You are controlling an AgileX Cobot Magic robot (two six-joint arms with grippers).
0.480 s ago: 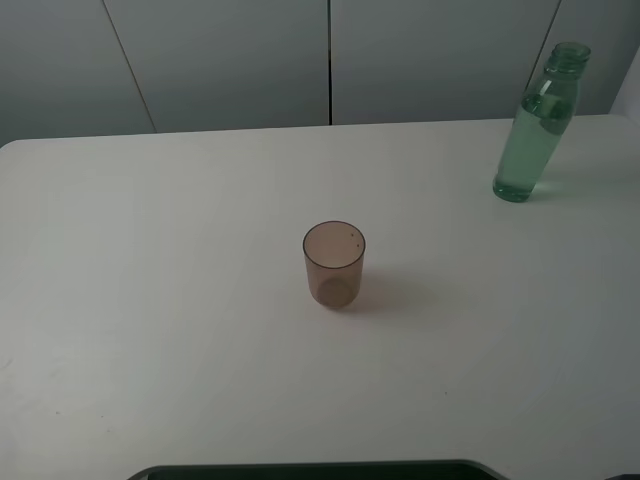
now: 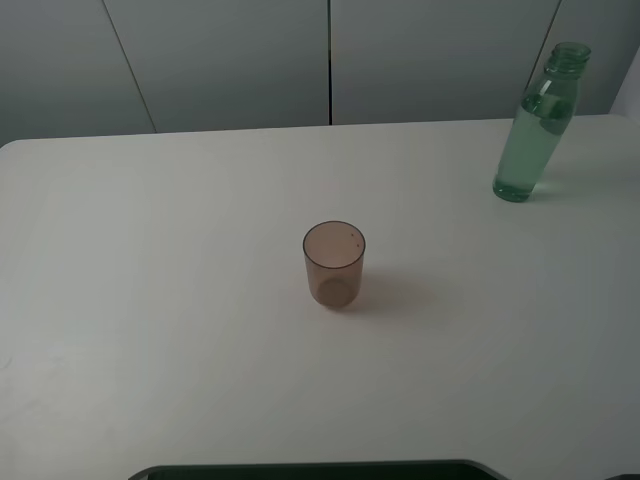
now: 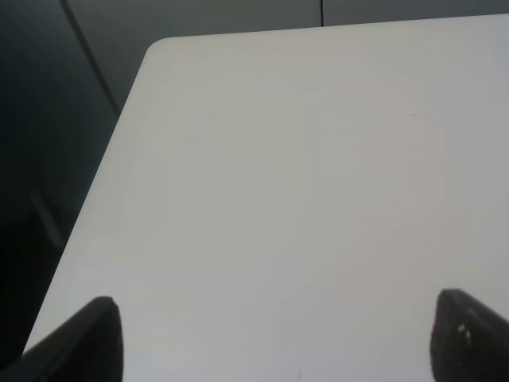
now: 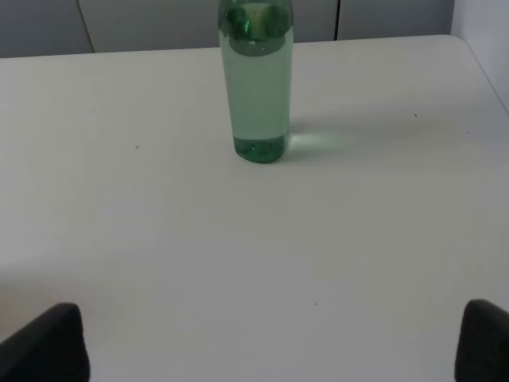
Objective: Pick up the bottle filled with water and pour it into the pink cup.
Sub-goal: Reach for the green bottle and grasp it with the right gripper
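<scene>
**Bottle, count: one.** The bottle (image 2: 537, 125) is standing upright on the far right part of the table (image 2: 180, 320), close to its back edge. It is green and see-through, its neck is open, and water is reaching up to about its shoulder. In the right wrist view it is throwing a green glint onto the tabletop just beside its base.

**Cup, count: one.** The pink cup (image 2: 334, 265) is standing upright near the middle of the table with its mouth facing up. It is well apart from the bottle and is touching nothing but the tabletop.

**Grippers, count: two.**
- The right gripper (image 4: 264, 344) is gaping wide and gripping nothing. Its two dark fingertips are showing at opposite sides of its wrist view. It is pointing toward the bottle, with a stretch of white tabletop lying between them.
- The left gripper (image 3: 274, 342) is likewise spread wide and carrying nothing. It is hanging over plain tabletop, facing one rounded corner of the table.

**Surroundings.**
- Grey wall panels (image 2: 230, 60) are running behind the table.
- A dark rounded edge (image 2: 310, 470) is showing at the near side in the high view; what it belongs to cannot be told.
</scene>
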